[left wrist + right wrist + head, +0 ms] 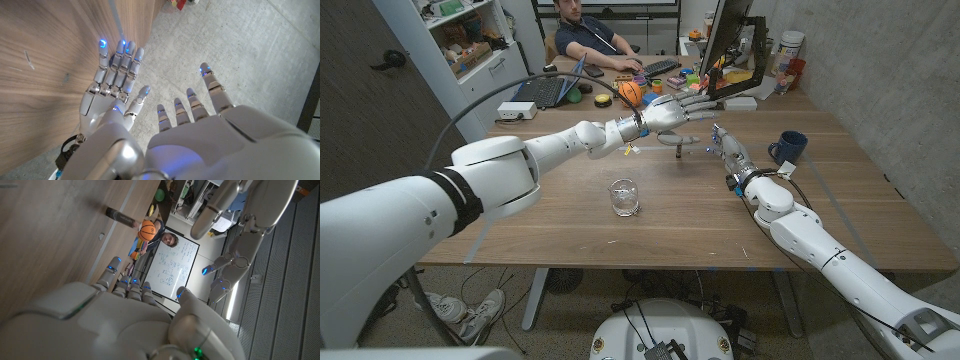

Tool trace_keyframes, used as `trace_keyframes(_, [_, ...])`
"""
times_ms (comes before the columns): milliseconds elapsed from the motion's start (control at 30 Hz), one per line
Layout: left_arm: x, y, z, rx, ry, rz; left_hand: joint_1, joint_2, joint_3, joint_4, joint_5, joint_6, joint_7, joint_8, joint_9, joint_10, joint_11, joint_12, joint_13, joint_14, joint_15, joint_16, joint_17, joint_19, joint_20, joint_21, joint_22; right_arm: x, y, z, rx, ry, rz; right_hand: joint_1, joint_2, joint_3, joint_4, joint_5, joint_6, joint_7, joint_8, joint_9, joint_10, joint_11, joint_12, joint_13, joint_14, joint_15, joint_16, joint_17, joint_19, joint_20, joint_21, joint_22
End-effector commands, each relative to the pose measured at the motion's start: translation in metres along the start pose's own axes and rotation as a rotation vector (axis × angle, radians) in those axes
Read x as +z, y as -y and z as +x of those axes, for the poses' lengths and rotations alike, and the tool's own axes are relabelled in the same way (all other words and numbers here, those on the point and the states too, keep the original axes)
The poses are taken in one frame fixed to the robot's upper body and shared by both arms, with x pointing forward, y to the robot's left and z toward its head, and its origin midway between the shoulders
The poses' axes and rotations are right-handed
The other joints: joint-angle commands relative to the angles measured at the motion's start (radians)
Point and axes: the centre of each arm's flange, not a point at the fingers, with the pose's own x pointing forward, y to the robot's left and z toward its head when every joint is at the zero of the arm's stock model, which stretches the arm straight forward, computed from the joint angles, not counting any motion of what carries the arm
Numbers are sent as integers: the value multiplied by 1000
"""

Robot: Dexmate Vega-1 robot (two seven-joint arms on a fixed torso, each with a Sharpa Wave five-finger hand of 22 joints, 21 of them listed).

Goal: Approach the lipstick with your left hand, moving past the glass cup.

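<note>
The lipstick (677, 139), a short dark tube, stands upright on the wooden table (570, 215) beyond the middle. It also shows in the right wrist view as a dark cylinder (119, 215). My left hand (670, 109) hovers just above and behind the lipstick, fingers spread and holding nothing; its fingers (235, 227) hang in the air. The glass cup (624, 197) stands upright nearer to me, well in front of the left hand. My right hand (728, 150) hovers above the table to the right of the lipstick, fingers straight (115, 70) and empty.
A blue mug (787, 147) stands right of my right hand. An orange ball (631, 93), toys, a laptop (548, 90) and a monitor (725, 40) crowd the far edge, where a person (588, 38) sits.
</note>
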Motion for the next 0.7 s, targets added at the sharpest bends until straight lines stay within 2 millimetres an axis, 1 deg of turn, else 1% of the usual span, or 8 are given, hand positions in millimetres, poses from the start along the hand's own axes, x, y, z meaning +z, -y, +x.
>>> trace_keyframes(33, [-3, 20, -9, -118, -67, -30, 14, 1, 0, -7, -3, 7, -6, -3, 3, 2, 7, 2, 3, 10, 11, 4, 1, 13, 0, 3, 1, 2, 0, -1, 1, -6, -7, -8, 3, -3, 2, 6, 12, 3, 0, 4, 7, 0, -2, 3, -68, 2, -4, 2, -117, 7, -5, 3])
trace_keyframes(167, [0, 27, -13, -156, -106, -70, 15, 1, 0, -8, -3, 8, -6, -3, 3, -1, 5, 0, 3, 10, 12, 3, 1, 16, -1, 2, 1, 4, 0, -1, 5, -12, -10, -9, 2, -4, 2, 7, 11, 3, 0, 4, 9, -1, -2, 3, -67, 1, -4, 2, -117, 7, -7, 3])
trace_keyframes(300, [6, 33, -17, -178, -121, -90, 18, 2, 1, -10, -4, 10, -6, -3, 3, -16, -3, -8, 2, 2, 13, -4, 1, 6, 1, -8, 1, 6, 0, -1, 11, -10, -13, -10, 1, -5, 2, 7, 12, 3, 0, 4, 10, -1, -3, 3, -65, 2, -4, 2, -117, 8, -9, 3])
trace_keyframes(400, [11, 36, -19, -184, -128, -107, 18, 2, 0, -10, -4, 10, -6, -4, 3, -18, -3, -9, 2, 0, 13, -5, 1, 4, -1, -10, 0, 8, -1, -1, 13, -16, -19, -11, 0, -7, 2, 7, 12, 3, 0, 3, 10, -2, -3, 3, -64, 2, -5, 2, -119, 9, -11, 3])
trace_keyframes(533, [17, 39, -20, -187, -132, -132, 23, 4, 1, -12, -3, 19, -6, -2, 4, 2, -6, -2, 2, 20, -1, -3, 1, 27, -17, -9, 0, 9, -2, -1, 14, -20, -24, -13, -1, -8, 3, 7, 12, 2, 0, 3, 11, -3, -4, 3, -63, 2, -7, 2, -119, 12, -13, 3])
trace_keyframes(567, [19, 40, -20, -189, -135, -140, 25, 5, 1, -13, -3, 22, -6, -1, 4, 8, -8, -1, 2, 24, -2, -3, 1, 39, -28, -8, 0, 9, -2, -1, 14, -21, -24, -13, -2, -9, 3, 7, 12, 2, 0, 3, 11, -3, -4, 3, -63, 3, -7, 2, -118, 12, -14, 3])
trace_keyframes(700, [24, 43, -21, -195, -140, -152, 30, 5, 1, -16, -1, 25, -6, -2, 4, 22, -7, 2, 2, 39, -3, -1, 1, 63, -42, -6, 0, 10, -3, -2, 16, -23, -32, -15, -3, -10, 3, 8, 11, 1, -1, 3, 12, -5, -4, 3, -61, 4, -8, 2, -121, 17, -17, 3])
